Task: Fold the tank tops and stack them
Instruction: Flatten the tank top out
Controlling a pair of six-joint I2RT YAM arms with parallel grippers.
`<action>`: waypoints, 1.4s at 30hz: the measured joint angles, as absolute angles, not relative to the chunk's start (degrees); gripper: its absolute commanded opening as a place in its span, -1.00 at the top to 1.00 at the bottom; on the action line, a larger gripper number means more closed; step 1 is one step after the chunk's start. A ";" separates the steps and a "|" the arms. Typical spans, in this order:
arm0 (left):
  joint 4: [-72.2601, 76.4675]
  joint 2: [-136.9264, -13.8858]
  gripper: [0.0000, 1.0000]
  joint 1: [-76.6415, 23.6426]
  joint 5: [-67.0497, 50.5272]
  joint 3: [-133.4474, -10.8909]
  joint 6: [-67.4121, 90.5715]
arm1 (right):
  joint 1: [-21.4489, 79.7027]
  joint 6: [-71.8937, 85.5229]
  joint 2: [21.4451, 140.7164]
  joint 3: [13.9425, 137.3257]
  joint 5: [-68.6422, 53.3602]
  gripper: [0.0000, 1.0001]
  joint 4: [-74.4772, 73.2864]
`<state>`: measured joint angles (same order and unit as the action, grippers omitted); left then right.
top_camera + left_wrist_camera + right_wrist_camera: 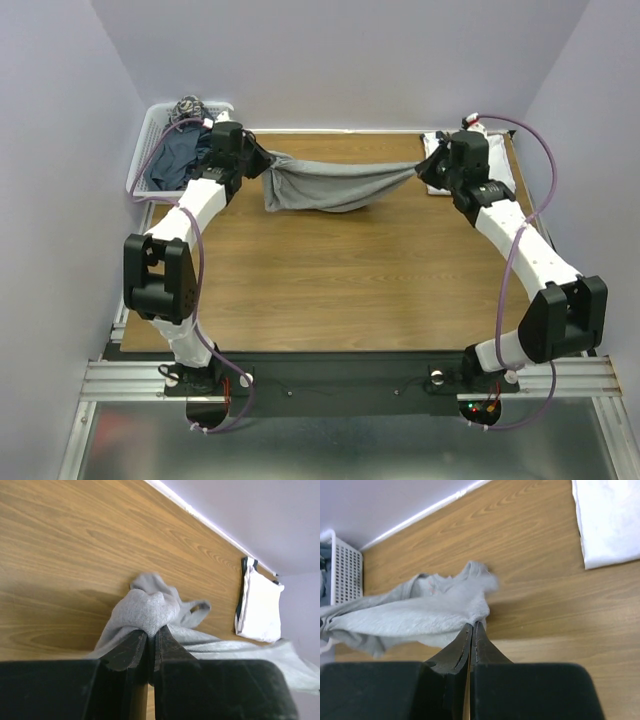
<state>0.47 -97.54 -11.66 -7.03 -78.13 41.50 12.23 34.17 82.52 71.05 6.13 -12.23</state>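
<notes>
Counter [330, 290]: lay-down zone, frame centre. Above it, my left jaws and right jaws each pinch 1 end of the grey tank top [325, 187], which sags between them. Keep both ends level and taut, then lower evenly so it lands flat. Likely stack point: the white tank top [610, 520], upper right.

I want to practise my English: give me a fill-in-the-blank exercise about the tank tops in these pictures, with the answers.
The left end effector and the right end effector are both shut on the ____ tank top. The folded white tank top lies at the far ____ corner of the table. The dark tank tops lie in the white ____.
Missing words: grey; right; basket.
</notes>
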 measured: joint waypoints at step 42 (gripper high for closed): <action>5.65 -81.47 -0.04 -25.82 -4.69 -44.40 44.21 | 12.82 35.73 76.82 44.77 2.04 -0.15 -11.70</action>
<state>5.65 -81.47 -25.82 -4.69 -44.40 44.21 12.82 35.73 76.82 44.77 2.04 -11.70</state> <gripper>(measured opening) 0.521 0.578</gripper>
